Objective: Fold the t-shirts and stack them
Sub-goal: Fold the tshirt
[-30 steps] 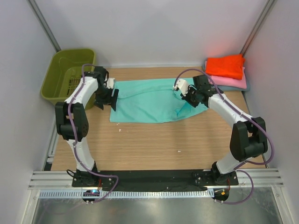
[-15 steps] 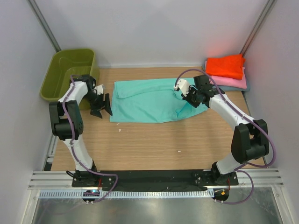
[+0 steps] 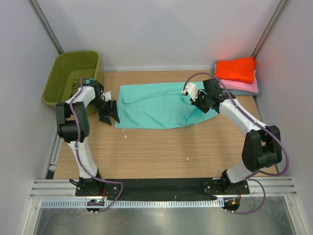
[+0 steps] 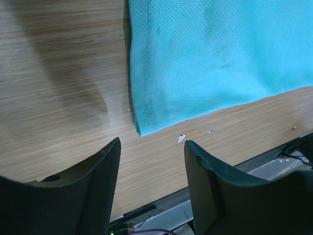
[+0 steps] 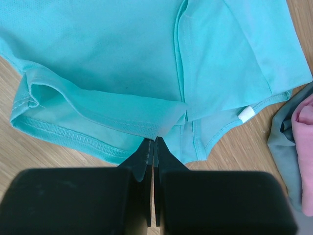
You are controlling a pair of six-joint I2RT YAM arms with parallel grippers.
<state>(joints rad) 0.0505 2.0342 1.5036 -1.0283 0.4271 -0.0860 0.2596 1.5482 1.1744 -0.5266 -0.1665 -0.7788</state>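
A teal t-shirt [image 3: 154, 105] lies spread across the back middle of the table. My right gripper [image 3: 198, 100] is shut on a folded edge at its right end, and the right wrist view shows that cloth [image 5: 107, 54] pinched at the tips of the gripper [image 5: 155, 143]. At the shirt's left edge my left gripper [image 3: 108, 113] hangs open and holds nothing. In the left wrist view the shirt's near-left corner [image 4: 140, 128] lies just ahead of that gripper [image 4: 151, 147]. An orange t-shirt [image 3: 236, 68] lies folded on a pink one [image 3: 246, 86] at the back right.
An olive-green basket [image 3: 68, 73] stands at the back left, close to the left arm. Grey-blue cloth [image 5: 282, 142] shows beneath the pink shirt [image 5: 305, 147] at the stack, just right of the teal shirt's end. Small white specks [image 4: 181, 138] dot the wood.
The left arm swung out to the left off the shirt's edge, then came back toward its near-left corner, and its jaws have narrowed. The right gripper has stayed shut on the shirt.
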